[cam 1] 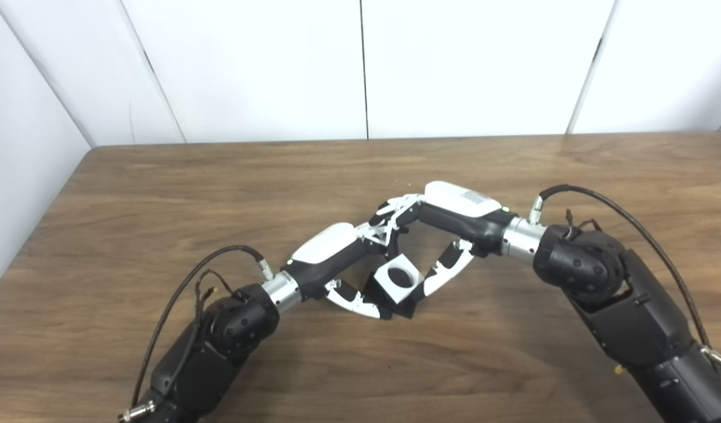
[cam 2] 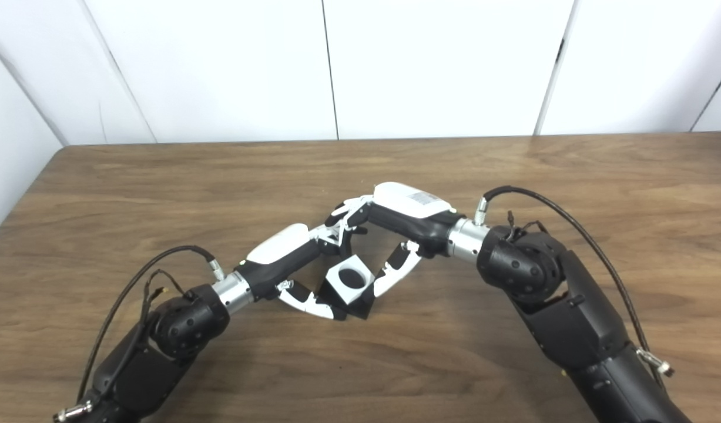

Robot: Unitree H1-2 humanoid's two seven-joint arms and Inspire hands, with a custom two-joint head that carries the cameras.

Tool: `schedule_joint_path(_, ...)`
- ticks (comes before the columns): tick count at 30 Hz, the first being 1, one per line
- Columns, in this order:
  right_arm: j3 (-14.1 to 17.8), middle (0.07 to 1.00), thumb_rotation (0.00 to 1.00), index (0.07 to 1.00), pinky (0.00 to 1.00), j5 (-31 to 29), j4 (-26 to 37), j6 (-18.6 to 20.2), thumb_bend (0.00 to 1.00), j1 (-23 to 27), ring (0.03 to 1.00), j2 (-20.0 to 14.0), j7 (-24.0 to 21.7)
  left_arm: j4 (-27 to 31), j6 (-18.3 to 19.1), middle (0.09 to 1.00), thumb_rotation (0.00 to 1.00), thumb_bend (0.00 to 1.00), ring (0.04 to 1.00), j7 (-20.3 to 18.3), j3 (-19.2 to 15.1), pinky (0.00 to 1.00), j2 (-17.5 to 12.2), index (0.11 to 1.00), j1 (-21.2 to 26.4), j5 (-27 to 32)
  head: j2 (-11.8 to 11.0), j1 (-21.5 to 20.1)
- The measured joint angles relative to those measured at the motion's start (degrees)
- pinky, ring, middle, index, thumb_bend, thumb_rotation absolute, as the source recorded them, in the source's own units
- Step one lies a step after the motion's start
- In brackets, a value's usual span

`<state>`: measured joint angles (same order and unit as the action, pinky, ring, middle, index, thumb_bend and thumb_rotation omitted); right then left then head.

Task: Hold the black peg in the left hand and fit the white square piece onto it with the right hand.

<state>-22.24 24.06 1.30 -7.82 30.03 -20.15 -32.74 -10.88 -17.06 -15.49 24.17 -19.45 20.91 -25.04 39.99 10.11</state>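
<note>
The white square piece (cam 1: 397,281) has a round dark hole in its top face and sits between both hands at the table's middle. Black parts of the peg (cam 1: 399,309) show under it and along its left side; I cannot tell how deep the peg sits in the hole. My left hand (cam 1: 336,255) comes in from the lower left, its thumb (cam 1: 355,301) against the black part and its fingers curled over the far side. My right hand (cam 1: 451,218) reaches in from the right, thumb (cam 1: 448,269) pressed on the white piece's right side, fingers meeting the left hand's above.
The wooden table (cam 1: 160,194) stretches around the hands, with its left edge and far edge against white wall panels (cam 1: 360,64). Black cables (cam 1: 630,223) loop off both wrists. Nothing else lies on the tabletop in view.
</note>
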Motion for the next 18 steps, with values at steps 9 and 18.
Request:
schedule_joint_path(9, -0.38, 0.837, 0.14, 0.481, 0.93, 0.45, 0.0, 0.0, 0.52, -0.01, 0.903, 0.52, -0.01, 0.0, 0.0, 0.951, 0.09, 0.52, 1.0, 0.37, 0.15, 0.97, 0.02, 0.493, 0.0, -0.24, 0.09, 0.18)
schedule_joint_path(18, -0.81, 0.838, 0.14, 0.481, 0.93, 0.78, 0.35, 0.01, 0.52, 0.0, 0.906, 0.77, -0.12, 0.03, 0.18, 0.961, 0.09, 0.52, 1.0, 0.23, 0.26, 0.98, 0.02, 0.494, 0.11, -0.24, 0.09, 0.18)
